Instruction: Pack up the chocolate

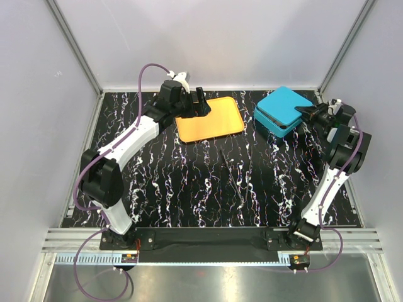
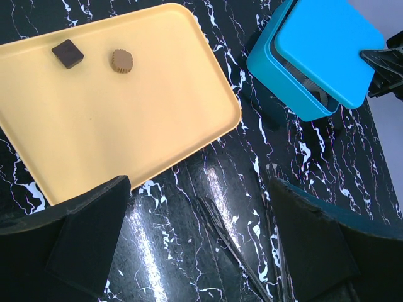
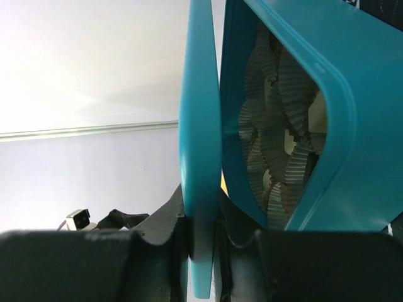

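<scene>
Two chocolates lie on the orange tray (image 2: 113, 126): a dark brown square (image 2: 67, 53) and a tan round piece (image 2: 122, 60). My left gripper (image 2: 198, 185) hangs open over the black table just off the tray's edge, with nothing between its fingers; it is seen from above at the tray's left end (image 1: 198, 104). My right gripper (image 3: 203, 248) is shut on the rim of the teal lid (image 3: 200, 145). The lid is tilted over the teal box (image 2: 283, 82), whose pleated grey cups (image 3: 277, 126) show underneath. What lies in the cups is mostly hidden.
Tray (image 1: 211, 118) and box (image 1: 283, 112) sit side by side at the back of the black marbled table (image 1: 208, 182). Grey walls close in the back and both sides. The right arm's fingers (image 2: 381, 63) reach in at the lid's right edge.
</scene>
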`<move>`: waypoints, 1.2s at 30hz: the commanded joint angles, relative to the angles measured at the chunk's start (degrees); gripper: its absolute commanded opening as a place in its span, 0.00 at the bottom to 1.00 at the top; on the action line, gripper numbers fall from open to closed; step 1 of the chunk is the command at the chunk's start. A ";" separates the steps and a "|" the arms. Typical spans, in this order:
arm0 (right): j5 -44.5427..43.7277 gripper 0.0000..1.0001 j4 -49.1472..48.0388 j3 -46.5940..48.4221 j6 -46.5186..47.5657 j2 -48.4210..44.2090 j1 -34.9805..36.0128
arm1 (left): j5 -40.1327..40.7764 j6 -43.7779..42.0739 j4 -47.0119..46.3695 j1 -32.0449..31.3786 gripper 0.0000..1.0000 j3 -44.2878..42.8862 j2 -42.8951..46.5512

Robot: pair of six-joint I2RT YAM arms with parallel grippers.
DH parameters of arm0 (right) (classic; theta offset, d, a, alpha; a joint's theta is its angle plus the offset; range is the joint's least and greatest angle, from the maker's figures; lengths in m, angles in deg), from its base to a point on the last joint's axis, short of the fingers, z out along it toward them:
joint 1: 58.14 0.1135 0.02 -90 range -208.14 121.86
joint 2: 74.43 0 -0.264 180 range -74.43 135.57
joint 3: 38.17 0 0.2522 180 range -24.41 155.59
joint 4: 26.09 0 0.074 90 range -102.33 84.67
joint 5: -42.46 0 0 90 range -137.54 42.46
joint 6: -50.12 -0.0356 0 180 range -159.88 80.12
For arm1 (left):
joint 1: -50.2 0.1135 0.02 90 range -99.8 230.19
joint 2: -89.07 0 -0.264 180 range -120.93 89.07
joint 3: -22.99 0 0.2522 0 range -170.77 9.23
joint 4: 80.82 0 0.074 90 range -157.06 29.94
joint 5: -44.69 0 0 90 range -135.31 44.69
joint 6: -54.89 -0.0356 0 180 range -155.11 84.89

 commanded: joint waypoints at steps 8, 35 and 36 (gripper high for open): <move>-1.57 0.25 6.50 -0.18 6.04 -4.48 -0.79 | 0.44 -1.23 -1.76 -0.20 0.98 -0.09 2.93; 0.19 0.00 -12.92 -1.59 -8.99 -3.96 -0.80 | 0.52 -1.23 -2.29 -0.29 0.98 0.52 3.20; 0.28 0.00 -13.53 -1.41 -9.25 -3.43 -0.44 | 0.52 -1.14 -2.46 -0.29 0.98 0.44 3.11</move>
